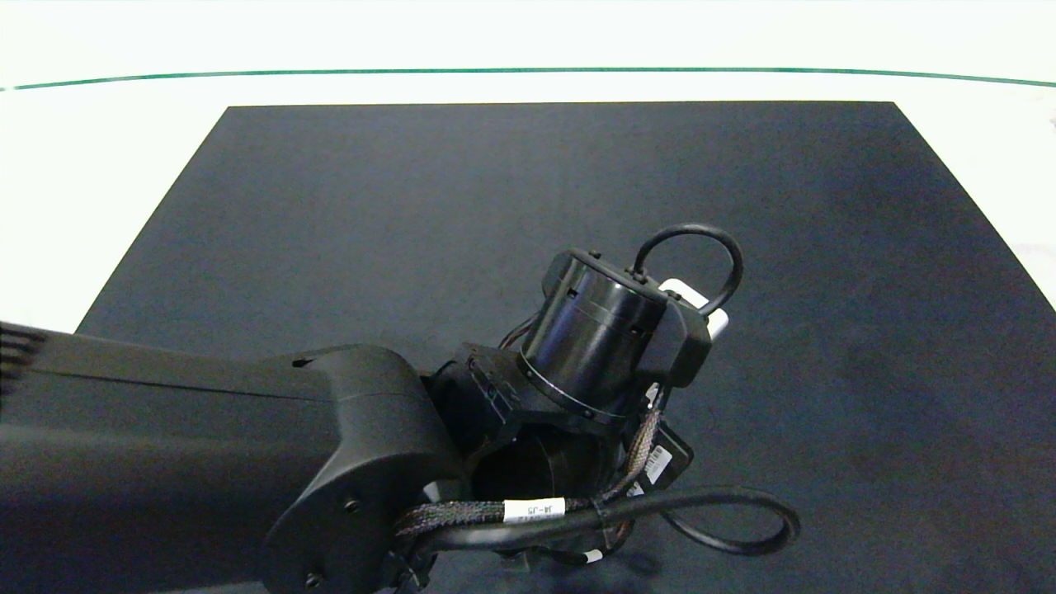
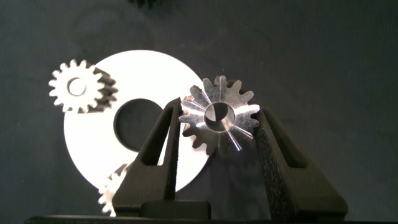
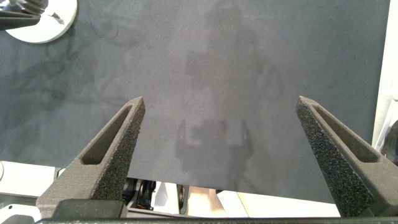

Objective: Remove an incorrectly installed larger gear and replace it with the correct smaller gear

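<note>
Across the head view's left half: left arm (image 1: 247,462), dark, reaching in from the left edge over a dark mat (image 1: 330,206) laid on the white desk (image 1: 99,165). Its wrist housing hides whatever lies beneath it, apart from a sliver of white past the housing's far side. A thin green line (image 1: 528,71) runs along the desk beyond the mat.

Left wrist view, items in order:
- Small gear (image 2: 76,86), silver, short blunt teeth, round centre hole. It sits at the rim of the white disc (image 2: 155,74), partly overhanging onto the mat.
- Second small gear (image 2: 111,193), same type, at the disc's rim. It is largely hidden behind one finger.
- White disc, flat and round with a large centre hole, lying on the mat.
- Larger gear (image 2: 217,115), silver, long flaring teeth, centre hole. It sits between the fingers and overlaps the disc's edge. It is lifted clear of the disc.
- Left tool (image 2: 219,109), narrowed onto the larger gear, with a finger against the teeth on each side.

Right wrist view:
- Right tool (image 3: 221,102), spread wide with nothing between its fingers (image 3: 118,143). It hangs over bare mat near the mat's edge, well apart from the white disc (image 3: 43,28). This arm does not show in the head view.
</note>
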You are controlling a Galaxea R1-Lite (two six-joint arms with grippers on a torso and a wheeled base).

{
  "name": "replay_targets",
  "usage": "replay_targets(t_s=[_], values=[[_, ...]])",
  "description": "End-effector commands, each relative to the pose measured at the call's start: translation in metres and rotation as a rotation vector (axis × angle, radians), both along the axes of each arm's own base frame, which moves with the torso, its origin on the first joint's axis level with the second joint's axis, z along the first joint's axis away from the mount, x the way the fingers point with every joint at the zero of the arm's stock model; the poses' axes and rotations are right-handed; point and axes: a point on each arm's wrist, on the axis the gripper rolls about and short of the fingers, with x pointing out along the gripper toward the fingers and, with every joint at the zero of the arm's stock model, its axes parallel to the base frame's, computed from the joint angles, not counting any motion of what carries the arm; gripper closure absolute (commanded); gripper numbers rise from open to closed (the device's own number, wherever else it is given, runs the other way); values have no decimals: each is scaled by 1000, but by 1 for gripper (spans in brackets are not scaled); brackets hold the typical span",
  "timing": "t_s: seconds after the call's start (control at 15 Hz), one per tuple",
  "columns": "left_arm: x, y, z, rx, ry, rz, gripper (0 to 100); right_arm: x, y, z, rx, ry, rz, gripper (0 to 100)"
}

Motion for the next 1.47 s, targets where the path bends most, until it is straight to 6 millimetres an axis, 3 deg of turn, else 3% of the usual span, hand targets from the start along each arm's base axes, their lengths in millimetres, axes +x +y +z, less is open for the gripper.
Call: replay_targets(t_s=[0.07,0.8,1.47], values=[[2,-6,-7,17,4,-4,78,-1,0,-1,-1,3,-1,0],[25,-4,-14,42,-3,43,78,-3,-1,-3,-1,14,5,0],[22,-4,-24,71,16,38,78,-4,-1,-3,2,10,7,0]])
